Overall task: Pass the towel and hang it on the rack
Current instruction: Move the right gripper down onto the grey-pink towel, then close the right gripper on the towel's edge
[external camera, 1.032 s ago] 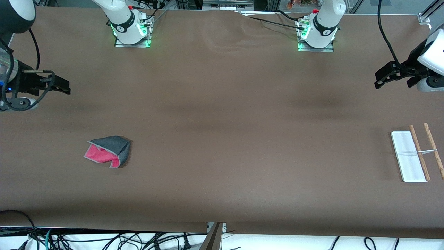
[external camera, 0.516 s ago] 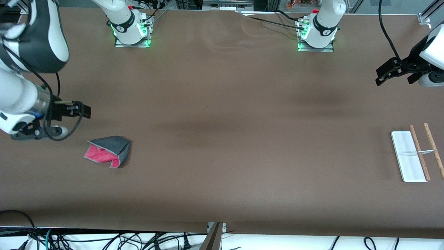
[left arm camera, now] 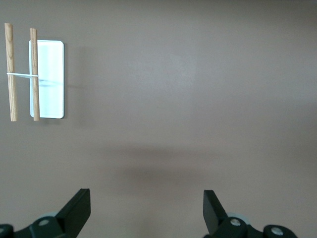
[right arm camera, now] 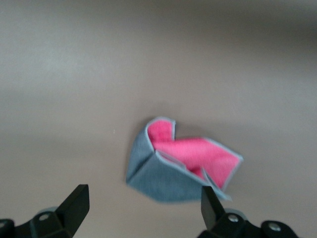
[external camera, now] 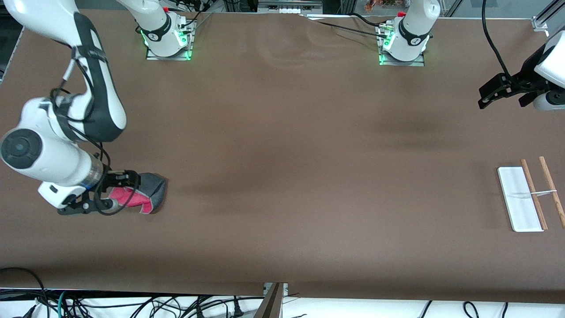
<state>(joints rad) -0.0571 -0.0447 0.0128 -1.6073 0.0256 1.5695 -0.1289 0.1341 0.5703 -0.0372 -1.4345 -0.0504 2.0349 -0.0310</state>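
The towel [external camera: 148, 194], crumpled on the surface toward the right arm's end, is best pinched at a raised fold by the right claw [external camera: 126, 190], which is spread wide over it and grasps nothing. Its long axis is seen running along the surface's length, pink face up; the rack [external camera: 521, 205] is set well apart, its rods pointing toward the front camera, while the left claw [external camera: 487, 95] is held released, waiting over bare surface.

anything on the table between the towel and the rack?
Nothing: bare brown tabletop runs from the folded grey-and-pink cloth towel to the white-based, wooden-rod rack, per the front view.
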